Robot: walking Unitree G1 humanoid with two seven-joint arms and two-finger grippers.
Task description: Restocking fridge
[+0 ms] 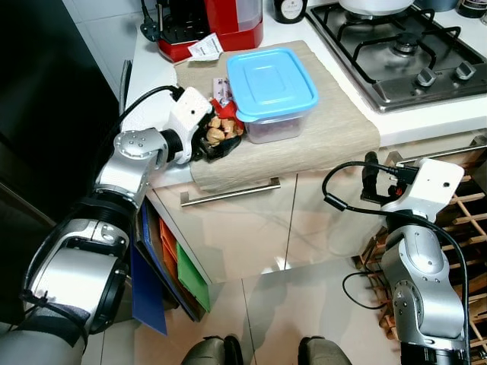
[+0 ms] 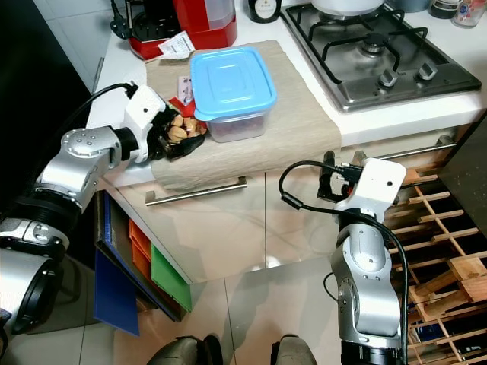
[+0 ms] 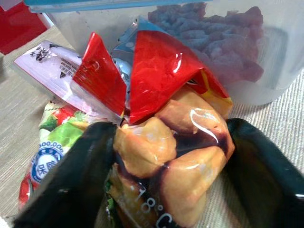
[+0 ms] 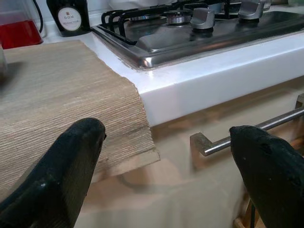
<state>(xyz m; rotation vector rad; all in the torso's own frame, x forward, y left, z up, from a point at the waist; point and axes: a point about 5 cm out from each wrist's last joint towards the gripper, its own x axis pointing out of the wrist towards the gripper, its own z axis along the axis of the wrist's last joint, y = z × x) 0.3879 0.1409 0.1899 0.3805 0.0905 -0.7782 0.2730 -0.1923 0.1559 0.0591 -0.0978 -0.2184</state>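
Near the bench's front left edge, the left end effector (image 1: 215, 139) is gripping a red-topped clear bag of golden dumplings (image 3: 173, 147), just beside the blue-lidded plastic container (image 1: 270, 90). Right end effector (image 4: 166, 166) is hanging spread, empty. Restocking seems barely started; both items remain unfridged.

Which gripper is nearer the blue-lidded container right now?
Left. The left gripper is beside the blue-lidded container, closed on a snack bag. The right gripper hangs open in front of the counter edge.

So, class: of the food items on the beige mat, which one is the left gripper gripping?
The clear bag of brown snacks, pinched in the left gripper; the blue-lidded container beside it stands untouched.
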